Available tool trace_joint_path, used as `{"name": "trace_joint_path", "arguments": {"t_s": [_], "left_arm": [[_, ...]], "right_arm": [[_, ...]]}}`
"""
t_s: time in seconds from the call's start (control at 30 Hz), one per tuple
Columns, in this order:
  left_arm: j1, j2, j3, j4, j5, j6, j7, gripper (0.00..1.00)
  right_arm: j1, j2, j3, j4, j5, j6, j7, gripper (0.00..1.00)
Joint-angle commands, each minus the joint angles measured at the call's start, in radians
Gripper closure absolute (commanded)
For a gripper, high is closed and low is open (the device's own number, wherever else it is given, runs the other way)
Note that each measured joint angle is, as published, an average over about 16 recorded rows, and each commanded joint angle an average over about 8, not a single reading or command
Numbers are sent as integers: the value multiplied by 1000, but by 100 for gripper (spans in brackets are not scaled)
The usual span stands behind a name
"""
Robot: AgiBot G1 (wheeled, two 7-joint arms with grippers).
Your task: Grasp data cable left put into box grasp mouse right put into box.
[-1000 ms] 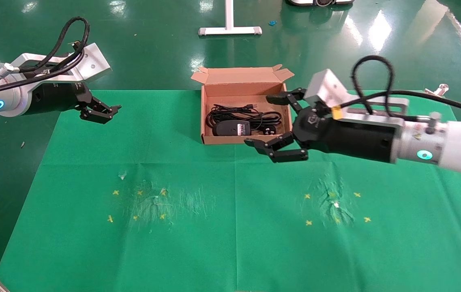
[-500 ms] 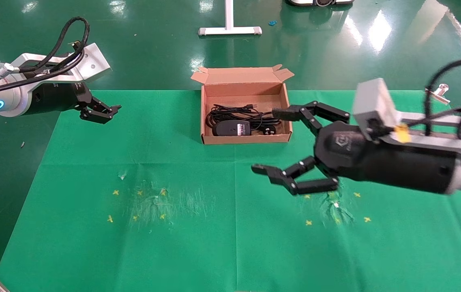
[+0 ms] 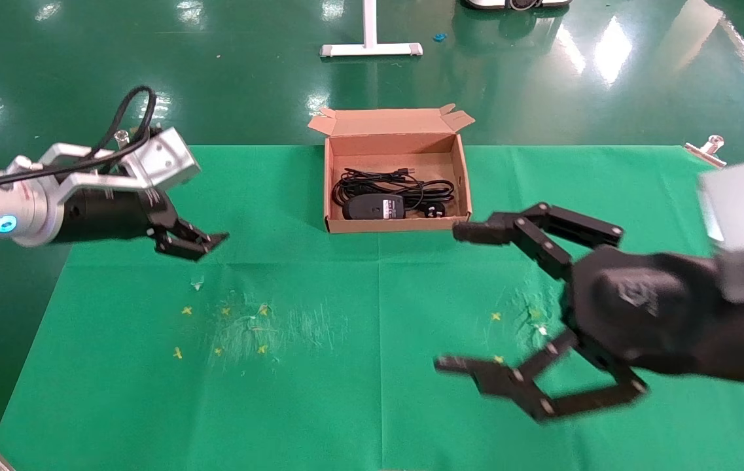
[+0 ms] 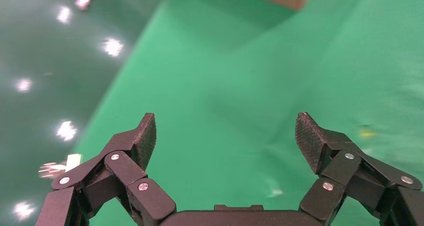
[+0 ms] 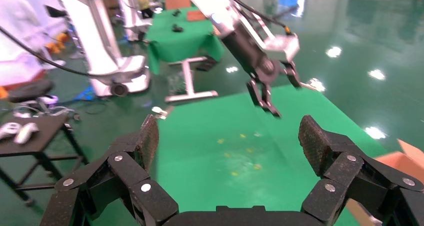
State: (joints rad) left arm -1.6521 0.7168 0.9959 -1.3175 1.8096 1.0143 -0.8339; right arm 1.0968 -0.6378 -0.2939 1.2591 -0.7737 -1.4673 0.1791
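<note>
Counted out: two pincers, one box, one data cable, one mouse, all over one desk (image 3: pixel 319 392) draped in green cloth.

The left pincer (image 3: pixel 192 243) hovers well to the left of the box (image 3: pixel 395 224), nearer than its front wall. Its fingers (image 4: pixel 145 136) stand spread apart with only cloth between them (the left wrist view shows this plainly). A second ago it hung farther back, level with the box's far half; it has since come forward and slightly towards the box.

The box sits at the far middle of the desk, lid flap open at the back. Inside it the data cable (image 3: pixel 372 178) lies in loose loops across the floor, and the mouse (image 3: pixel 375 207) rests against the box's front wall, among the loops, white label showing. Neither has shifted.

The right pincer (image 3: pixel 470 297) hangs to the right of the box and well in front of it, fingers (image 3: pixel 476 232) splayed wide and holding nothing. A second ago it was right at the box's right front corner; it has drawn away towards the near side of the desk.
</note>
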Motion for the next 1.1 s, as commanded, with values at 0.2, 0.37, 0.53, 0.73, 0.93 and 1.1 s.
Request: {"name": "trace_joint_path", "arguments": {"t_s": [0.2,0.37,0.53,0.73,0.93,1.1], "left_arm": [[86,-16,-106,5,-160,71,96,0],[146,-27,-182,8,-274,122,164,0],[208,-38,-258,12,-389,173,233,0],[281,-51,-349,16,-526,235,315,0],[355,-65,-440,20,-663,296,397,0],[416,-76,-516,24,-777,347,465,0]], "right_arm": [[-22,27,14,24,43,-29,8,0],[-22,27,13,24,43,-29,8,0],[-22,27,13,24,44,-28,8,0],[-21,27,12,24,44,-28,7,0],[-21,27,12,24,44,-28,7,0],[-21,27,12,24,45,-28,7,0]]}}
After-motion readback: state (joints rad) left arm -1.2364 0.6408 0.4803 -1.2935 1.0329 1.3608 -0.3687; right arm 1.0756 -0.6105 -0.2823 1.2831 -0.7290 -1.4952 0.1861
